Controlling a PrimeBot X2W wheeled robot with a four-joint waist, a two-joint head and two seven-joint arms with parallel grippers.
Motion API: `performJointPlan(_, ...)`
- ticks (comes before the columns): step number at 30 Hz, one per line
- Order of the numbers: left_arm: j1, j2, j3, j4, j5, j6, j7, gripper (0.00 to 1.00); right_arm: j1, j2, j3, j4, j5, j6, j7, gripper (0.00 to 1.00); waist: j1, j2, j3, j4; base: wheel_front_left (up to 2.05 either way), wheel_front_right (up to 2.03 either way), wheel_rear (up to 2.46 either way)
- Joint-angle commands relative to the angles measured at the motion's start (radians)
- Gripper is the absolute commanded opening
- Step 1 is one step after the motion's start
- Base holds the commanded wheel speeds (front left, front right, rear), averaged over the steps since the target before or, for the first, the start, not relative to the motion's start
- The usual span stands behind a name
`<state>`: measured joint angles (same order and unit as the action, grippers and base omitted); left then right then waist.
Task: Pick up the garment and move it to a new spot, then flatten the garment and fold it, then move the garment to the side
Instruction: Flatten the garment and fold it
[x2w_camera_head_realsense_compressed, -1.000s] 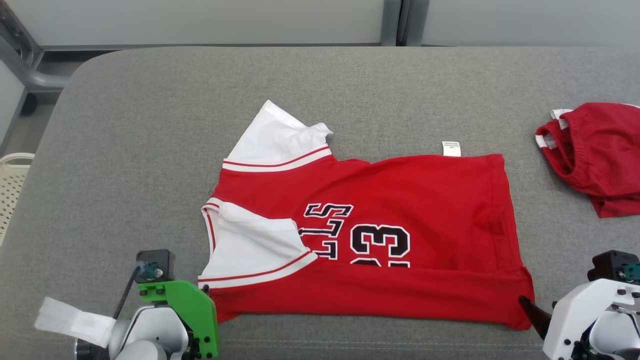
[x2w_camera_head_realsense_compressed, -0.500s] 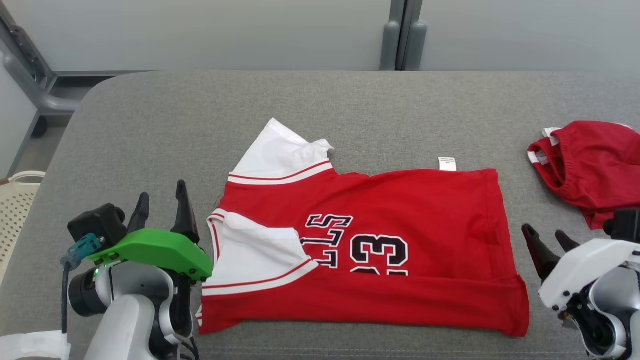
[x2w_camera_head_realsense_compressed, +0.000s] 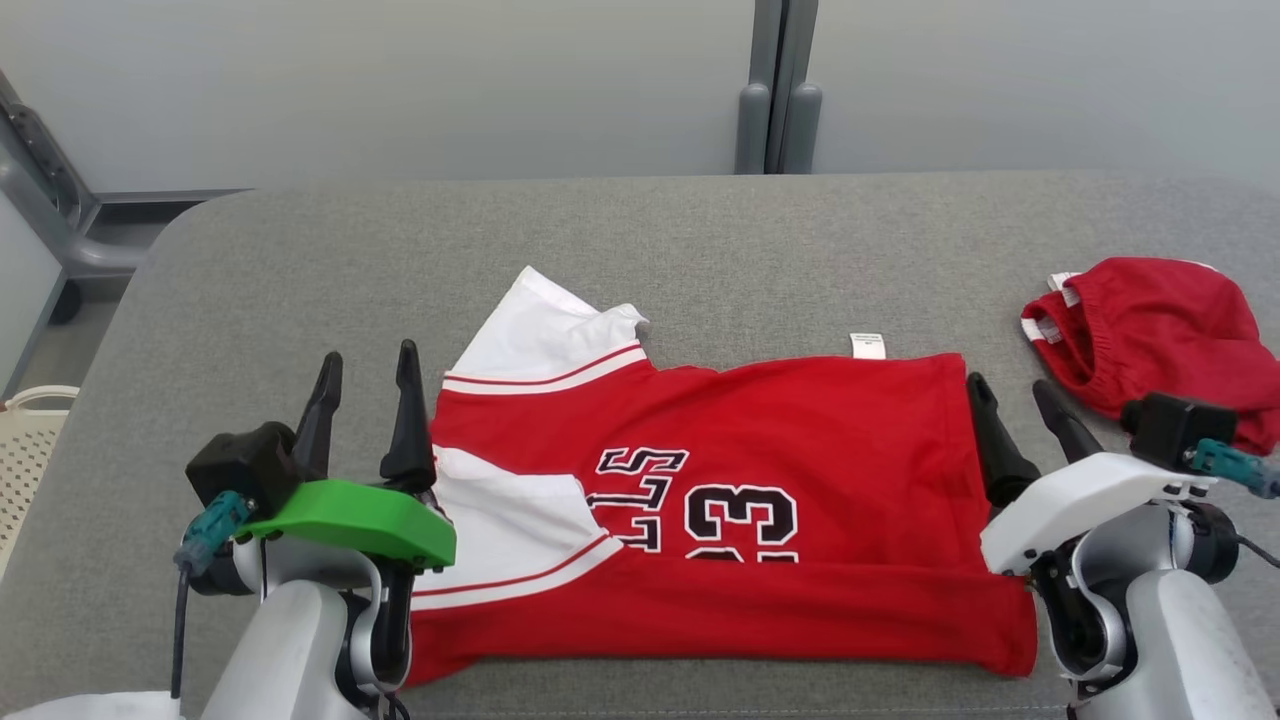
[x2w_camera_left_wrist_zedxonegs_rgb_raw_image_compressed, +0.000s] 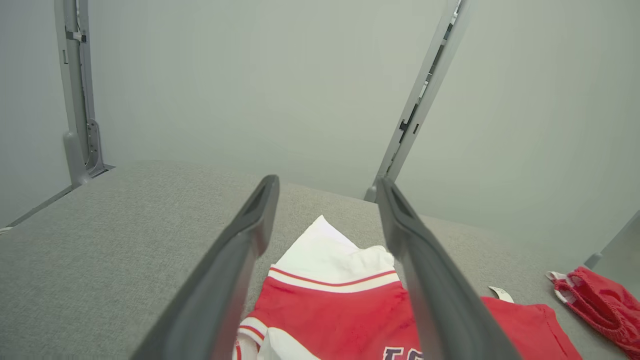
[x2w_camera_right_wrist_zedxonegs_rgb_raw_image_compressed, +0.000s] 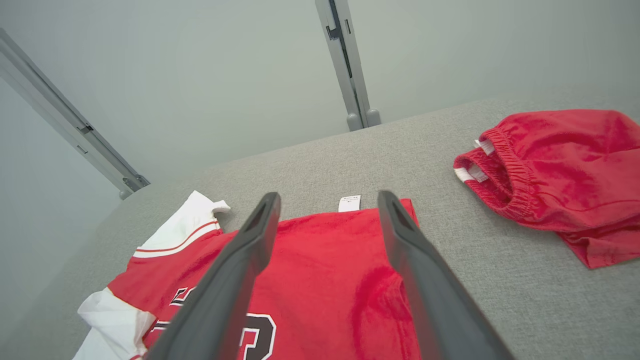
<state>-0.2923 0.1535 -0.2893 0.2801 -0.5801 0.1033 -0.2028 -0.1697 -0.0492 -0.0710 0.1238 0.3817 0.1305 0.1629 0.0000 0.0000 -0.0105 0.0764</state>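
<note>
While the red jersey (x2w_camera_head_realsense_compressed: 800, 430) lies spread near the front middle of the grey padded table (x2w_camera_head_realsense_compressed: 700, 250) in the head view, its white sleeves point to the robot's left and its hem to the right, with the near edge folded up over the lower part of the printed number. The left gripper (x2w_camera_head_realsense_compressed: 368, 355) hangs just beside the sleeve end and the right gripper (x2w_camera_head_realsense_compressed: 1008, 384) at the hem end, each with its fingers spread and holding nothing. A pair of red shorts (x2w_camera_head_realsense_compressed: 1150, 320) lies crumpled further right, apart from the jersey. In the left wrist view, the left gripper (x2w_camera_left_wrist_zedxonegs_rgb_raw_image_compressed: 327, 181) stands wide apart above the jersey (x2w_camera_left_wrist_zedxonegs_rgb_raw_image_compressed: 340, 320), framing the far white sleeve. In the right wrist view, the right gripper (x2w_camera_right_wrist_zedxonegs_rgb_raw_image_compressed: 330, 196) is likewise spread over the jersey (x2w_camera_right_wrist_zedxonegs_rgb_raw_image_compressed: 320, 265), its white label (x2w_camera_right_wrist_zedxonegs_rgb_raw_image_compressed: 349, 202) between the fingertips and the shorts (x2w_camera_right_wrist_zedxonegs_rgb_raw_image_compressed: 560, 165) off to the side.
</note>
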Motion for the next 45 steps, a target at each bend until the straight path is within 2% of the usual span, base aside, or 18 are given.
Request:
performJointPlan(1,0.020,-0.001,-0.004,0.027,0.003,-0.019,-0.018,1.00,0.000,-0.003,0.018,0.017,-0.015,0.000,-0.041,1.00,0.0000,0.0000,-0.007,-0.004,0.00,0.00,0.00)
performJointPlan(6,0.066,-0.015,0.019,0.051,-0.010,-0.047,-0.053,1.00,0.024,-0.003,0.053,0.045,-0.022,0.000,-0.126,1.00,0.0000,0.0000,-0.019,-0.013,0.00,0.00,0.00)
performJointPlan(11,0.137,-0.021,0.046,0.030,0.003,-0.064,-0.062,1.00,0.053,-0.003,0.075,0.063,-0.035,0.000,-0.162,1.00,0.0000,0.0000,-0.028,-0.016,0.00,0.00,0.00)
performJointPlan(16,0.237,-0.016,0.077,-0.012,0.036,-0.042,-0.063,1.00,0.092,-0.003,0.105,0.065,-0.063,0.000,-0.192,1.00,0.0000,0.0000,-0.039,-0.024,0.00,0.00,0.00)
performJointPlan(23,0.309,0.007,0.061,-0.027,0.062,-0.038,-0.060,1.00,0.114,-0.003,0.126,0.079,-0.078,0.000,-0.181,1.00,0.0000,0.0000,-0.049,-0.032,0.00,0.00,0.00)
performJointPlan(39,0.357,0.048,0.043,-0.070,0.072,-0.011,0.006,1.00,0.140,-0.003,0.132,0.079,-0.100,0.000,-0.148,1.00,0.0000,0.0000,-0.046,-0.038,0.00,0.00,0.00)
performJointPlan(45,0.368,0.044,0.039,-0.105,0.058,-0.001,0.022,1.00,0.137,-0.003,0.132,0.070,-0.084,0.000,-0.143,1.00,0.0000,0.0000,-0.035,-0.041,0.00,0.00,0.00)
